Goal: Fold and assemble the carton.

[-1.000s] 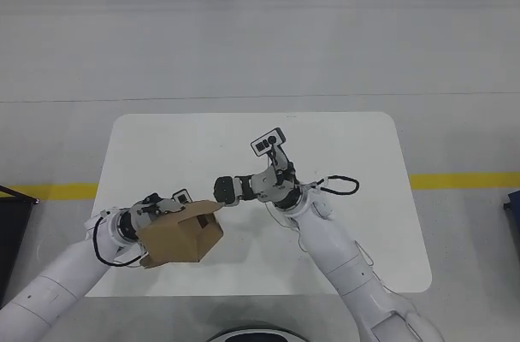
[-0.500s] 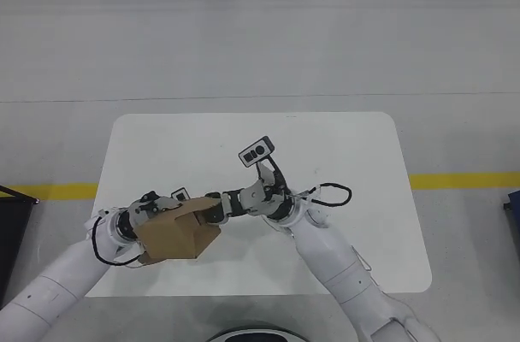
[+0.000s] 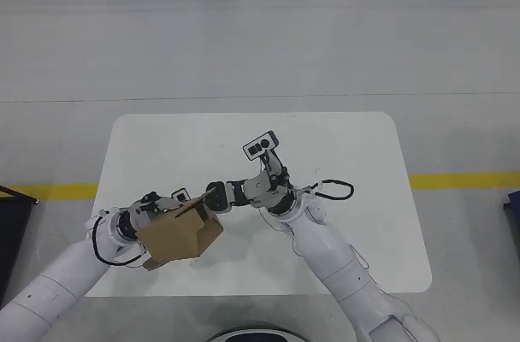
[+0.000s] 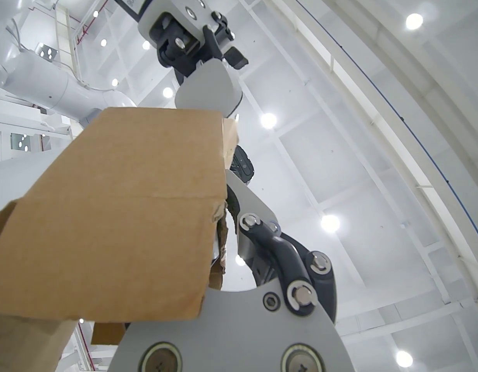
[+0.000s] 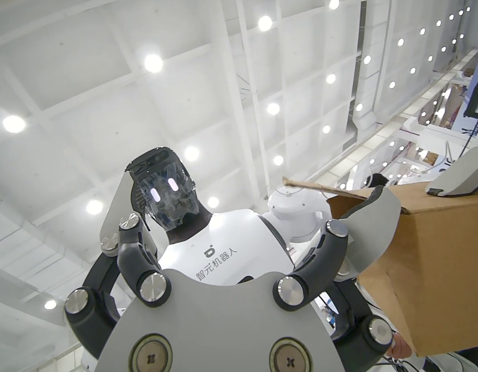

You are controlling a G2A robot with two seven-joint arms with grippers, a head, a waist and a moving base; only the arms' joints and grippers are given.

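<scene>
The brown carton [image 3: 179, 238] is at the near left part of the white desk [image 3: 328, 171], turned so one corner points toward the middle. I cannot tell whether its underside rests on the desk. The left claw [image 3: 166, 203] is closed on a wall of the carton near its top edge. One of its fingers is hidden by the cardboard. This grip most likely steadies the carton so the other arm can work on it. The right claw [image 3: 211, 195] is spread wide and grips nothing. One of its fingers [image 5: 372, 210] lies against the carton's upper corner, just beside a loose flap [image 5: 320, 187], seemingly placed to push that flap over.
</scene>
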